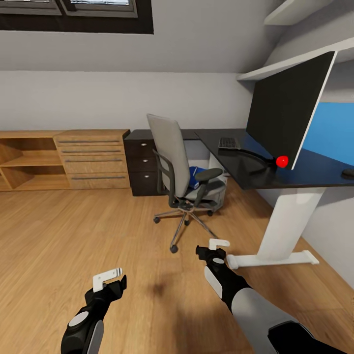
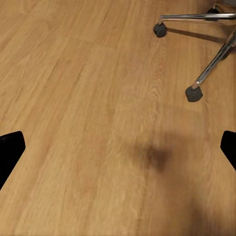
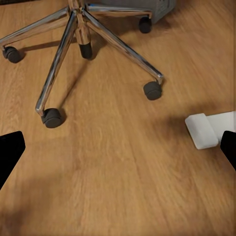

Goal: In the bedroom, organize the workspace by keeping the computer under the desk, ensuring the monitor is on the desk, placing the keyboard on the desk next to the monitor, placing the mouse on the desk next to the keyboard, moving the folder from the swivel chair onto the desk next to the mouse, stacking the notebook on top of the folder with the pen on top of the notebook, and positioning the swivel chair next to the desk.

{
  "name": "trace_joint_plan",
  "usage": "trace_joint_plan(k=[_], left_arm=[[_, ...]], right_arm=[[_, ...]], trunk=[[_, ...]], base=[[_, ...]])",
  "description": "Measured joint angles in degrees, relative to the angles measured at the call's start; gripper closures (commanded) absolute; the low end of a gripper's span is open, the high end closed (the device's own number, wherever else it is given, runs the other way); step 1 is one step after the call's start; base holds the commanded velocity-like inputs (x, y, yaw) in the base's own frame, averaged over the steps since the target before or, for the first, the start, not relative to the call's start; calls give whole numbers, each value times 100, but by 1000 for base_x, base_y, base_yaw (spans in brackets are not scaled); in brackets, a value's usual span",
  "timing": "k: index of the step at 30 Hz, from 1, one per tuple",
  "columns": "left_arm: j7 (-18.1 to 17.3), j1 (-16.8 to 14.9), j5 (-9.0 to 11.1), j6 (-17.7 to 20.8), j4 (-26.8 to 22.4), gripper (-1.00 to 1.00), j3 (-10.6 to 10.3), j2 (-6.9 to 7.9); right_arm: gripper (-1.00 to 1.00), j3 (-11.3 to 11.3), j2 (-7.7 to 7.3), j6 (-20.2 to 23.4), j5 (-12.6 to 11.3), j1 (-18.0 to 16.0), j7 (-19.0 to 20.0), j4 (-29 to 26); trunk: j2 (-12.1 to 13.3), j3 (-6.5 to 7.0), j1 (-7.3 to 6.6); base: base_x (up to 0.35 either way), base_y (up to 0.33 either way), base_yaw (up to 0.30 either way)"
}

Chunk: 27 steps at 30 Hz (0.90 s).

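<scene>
Facing the swivel chair (image 1: pixel 179 167) from a short way back, I have both arms held low over the wooden floor (image 1: pixel 59 231). The left gripper (image 1: pixel 112 281) and the right gripper (image 1: pixel 214 249) both stand wide with nothing between the fingers; in each wrist view the dark fingertips sit at the far edges of the frame.

The folder (image 1: pixel 195 177) lies on the chair seat, bright blue, partly hidden behind the near armrest. The monitor (image 1: pixel 287 110) and keyboard (image 1: pixel 229 143) are already on the desk (image 1: pixel 314 172), and the computer (image 1: pixel 216 189) sits underneath, behind the chair.

I judge the step in hand is closing on the chair to lift the folder. To do it well, I would roll in toward the open side of the seat, clear of the star base (image 3: pixel 78 44) and the desk's white foot (image 3: pixel 204 129). I would then bring the right gripper in low over the seat edge, so the armrest does not block the pinch.
</scene>
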Motion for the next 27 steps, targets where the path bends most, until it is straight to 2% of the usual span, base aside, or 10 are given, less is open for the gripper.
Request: trace_joint_plan(k=[9,15,17,19,23,27], left_arm=[[-8,0,-14,-2,17,-100,9,0],[-8,0,-22,-8,112,-100,17,0],[-8,1,-23,-10,119,-100,16,0],[-8,0,-23,-10,121,-100,13,0],[-8,1,-24,-10,121,-100,10,0],[-8,1,-24,-11,116,-100,18,0]], right_arm=[[-100,-7,0,-12,15,0,-19,0],[-100,-6,0,-589,71,10,-7,150],[-100,-6,0,-1002,69,7,-12,420],[-100,-13,0,-1118,96,1,-9,480],[-100,-35,-17,-1165,102,-57,-19,577],[-100,-42,-152,-1071,107,-376,-23,686]], trunk=[[0,12,-1],[0,12,-3],[0,12,-2],[0,12,-1],[0,12,0],[0,12,0]], base=[[50,0,-5],[303,0,0],[154,0,0],[69,0,0],[23,0,0],[43,0,0]])
